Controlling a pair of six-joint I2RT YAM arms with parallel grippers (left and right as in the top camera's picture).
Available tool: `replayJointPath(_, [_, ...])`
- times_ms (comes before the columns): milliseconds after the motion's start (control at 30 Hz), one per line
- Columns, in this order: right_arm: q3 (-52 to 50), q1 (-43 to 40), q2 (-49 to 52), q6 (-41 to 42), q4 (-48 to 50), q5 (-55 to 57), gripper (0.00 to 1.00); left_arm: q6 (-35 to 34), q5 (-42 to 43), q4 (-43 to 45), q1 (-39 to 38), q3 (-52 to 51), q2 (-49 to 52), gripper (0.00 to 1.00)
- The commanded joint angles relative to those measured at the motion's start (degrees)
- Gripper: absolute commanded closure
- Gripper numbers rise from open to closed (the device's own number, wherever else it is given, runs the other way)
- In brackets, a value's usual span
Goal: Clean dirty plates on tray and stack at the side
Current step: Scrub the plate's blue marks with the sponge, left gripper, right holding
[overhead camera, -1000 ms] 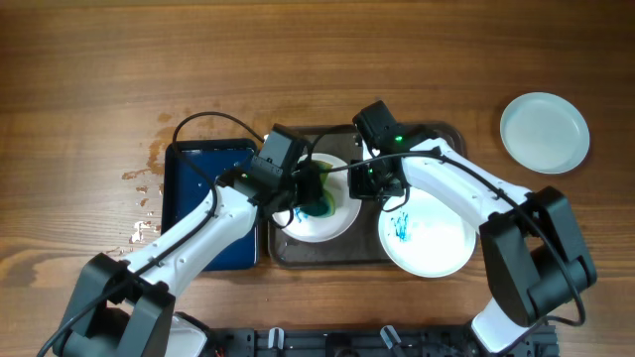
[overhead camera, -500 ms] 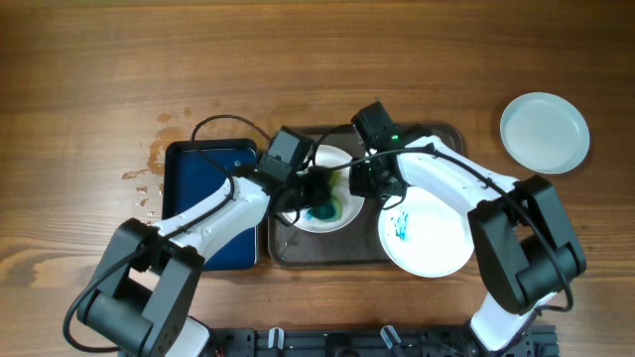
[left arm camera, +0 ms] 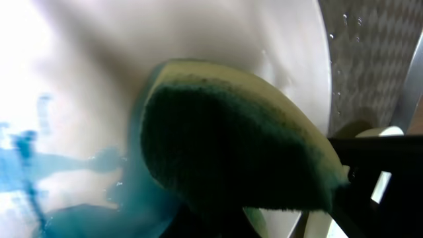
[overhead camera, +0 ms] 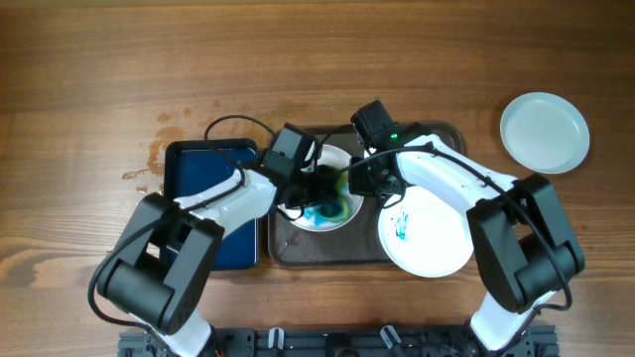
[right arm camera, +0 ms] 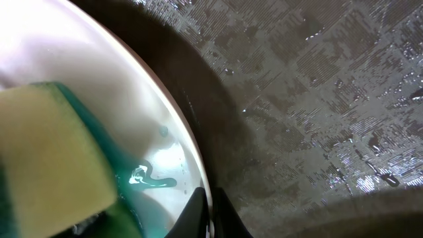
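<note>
While left gripper (overhead camera: pixel 316 194) pinches the sponge (left arm camera: pixel 231 158) on the centre-frame plate (overhead camera: pixel 333 161) and right gripper (overhead camera: pixel 366 184) clamps its rim, we're mid-scrub; smear (right arm camera: pixel 149 178) needs wiping next.

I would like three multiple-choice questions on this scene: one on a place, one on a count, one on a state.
1. Where is the pale blue plate? A on the table, right of the tray; B stacked on another plate; C on the tray.
2. How many plates show overhead? A two; B three; C four.
3. The plate under the sponge is: A clean; B smeared teal; C cracked.
Key: A, alone on the table; B, two at the tray, one aside; B, teal liquid around the sponge.
</note>
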Motion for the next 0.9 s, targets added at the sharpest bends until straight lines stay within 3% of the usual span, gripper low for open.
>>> replayJointPath(0, [-0.28, -0.13, 2.73, -0.44, -0.83, 1.49, 0.95, -0.37, -15.8, -7.96, 5.51, -0.52, 2.21, 0.96])
replayJointPath(133, [-0.28, -0.13, 2.73, -0.39, -0.85, 1.49, 0.95, -0.35, -30.21, -19.1, 10.84, -0.52, 2.23, 0.96])
replayJointPath(267, [-0.28, -0.13, 2.73, -0.35, -0.83, 1.49, 0.95, 0.17, -30.23, -21.16, 12.39, -0.52, 2.23, 0.96])
replayJointPath(400, [-0.28, -0.13, 2.73, -0.35, -1.11, 1.49, 0.95, 5.62, -19.37, -19.34, 9.9, -0.52, 2.23, 0.96])
replayJointPath(467, [-0.28, -0.13, 2.73, -0.35, -1.2, 1.49, 0.95, 10.69, -8.11, -16.87, 7.72, -0.52, 2.23, 0.96])
replayJointPath(600, [-0.28, -0.13, 2.73, -0.35, -1.46, 1.49, 0.95, 11.47, 11.96, -10.14, 4.17, -0.52, 2.21, 0.96])
replayJointPath(667, [-0.28, -0.13, 2.73, -0.37, -1.7, 1.49, 0.95, 8.37, 19.85, -5.53, 2.91, -0.52, 2.23, 0.96])
replayJointPath(867, [-0.28, -0.13, 2.73, -0.37, -1.84, 1.49, 0.95, 0.94, 21.97, 1.49, 2.12, -0.52, 2.23, 0.96])
